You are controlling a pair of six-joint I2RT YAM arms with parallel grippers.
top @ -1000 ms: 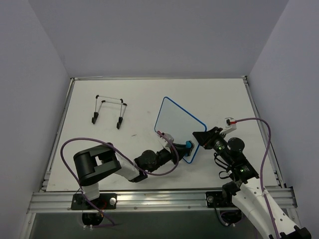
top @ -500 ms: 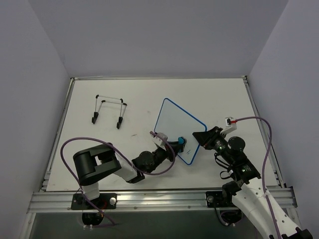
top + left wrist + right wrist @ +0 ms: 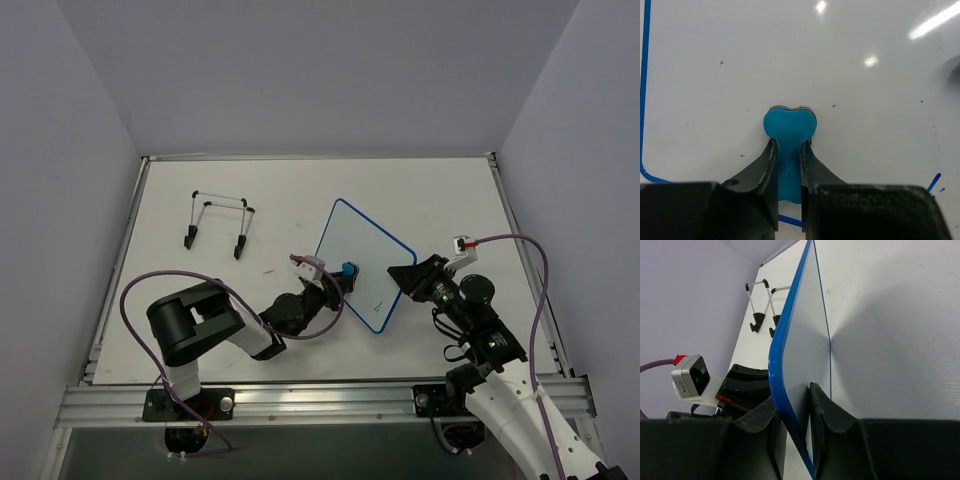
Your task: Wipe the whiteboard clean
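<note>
The whiteboard, white with a thin blue rim, stands tilted on the table in the top view. My right gripper is shut on its right corner; the right wrist view shows the blue rim edge-on between the jaws. My left gripper is shut on the blue eraser, which presses on the board's left part. In the left wrist view the eraser lies flat on the board face, with a short blue mark at lower right and small blue specks.
A silver wire stand with black feet sits on the table at the back left and also shows in the right wrist view. The table's raised edges run along both sides; grey walls enclose the space.
My left gripper has moved the eraser up and left across the board, from its near corner toward its left edge. The board has turned slightly. The right gripper keeps its hold.
</note>
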